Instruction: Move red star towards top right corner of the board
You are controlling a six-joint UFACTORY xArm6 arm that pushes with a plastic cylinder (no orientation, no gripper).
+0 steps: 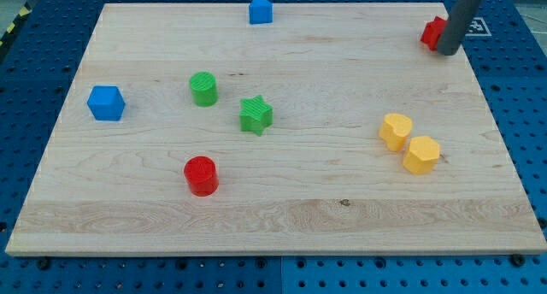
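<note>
The red star [432, 32] lies close to the board's top right corner, partly hidden behind my rod. My tip [446, 50] rests on the board at the star's right and lower side, touching or nearly touching it. Only the star's left part shows, so its shape is hard to make out.
A blue house-shaped block [261, 9] sits at the view's top middle. A blue cube [106, 102] is at the left. A green cylinder [203, 89], green star [255, 114] and red cylinder [202, 175] sit mid-board. Two yellow blocks [396, 130] [421, 154] lie at the right.
</note>
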